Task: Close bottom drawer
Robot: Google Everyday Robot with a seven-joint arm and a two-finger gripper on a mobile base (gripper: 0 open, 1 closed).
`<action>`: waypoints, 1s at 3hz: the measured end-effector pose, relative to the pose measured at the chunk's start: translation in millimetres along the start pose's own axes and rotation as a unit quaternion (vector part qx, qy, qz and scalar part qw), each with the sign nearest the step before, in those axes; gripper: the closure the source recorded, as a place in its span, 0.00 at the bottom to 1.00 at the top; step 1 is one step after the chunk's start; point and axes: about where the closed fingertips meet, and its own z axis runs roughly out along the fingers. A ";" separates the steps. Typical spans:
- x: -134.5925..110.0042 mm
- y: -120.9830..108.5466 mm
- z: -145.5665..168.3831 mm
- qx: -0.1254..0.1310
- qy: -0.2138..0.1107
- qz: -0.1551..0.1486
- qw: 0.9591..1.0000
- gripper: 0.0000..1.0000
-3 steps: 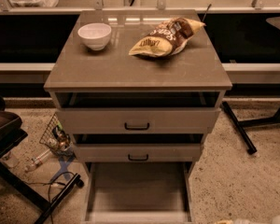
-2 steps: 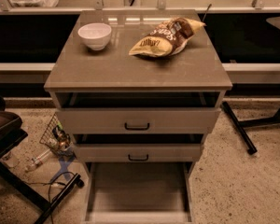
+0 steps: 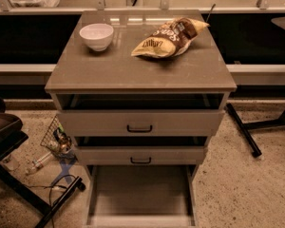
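The bottom drawer (image 3: 140,196) of the grey-tan cabinet (image 3: 140,70) is pulled far out. Its long flat tray looks empty and reaches the lower edge of the camera view. Its low front (image 3: 140,221) shows only as a strip there, and its handle is out of view. Above it, the middle drawer front (image 3: 140,156) and the tallest drawer front (image 3: 140,122), each with a black handle, stand slightly out. My gripper is not in view.
A white bowl (image 3: 96,35) and a chip bag (image 3: 167,38) lie on the cabinet top. A wire basket (image 3: 57,139) and black stand legs (image 3: 23,191) with a cable are on the floor at left. A black table leg (image 3: 243,129) is at right.
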 end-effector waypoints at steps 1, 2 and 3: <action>1.6 0.8 46.5 -0.003 -0.036 -0.034 0.999 1.00; -3.0 -8.0 86.9 -0.009 -0.067 -0.069 0.995 1.00; -16.8 -27.8 127.2 -0.021 -0.084 -0.099 0.991 1.00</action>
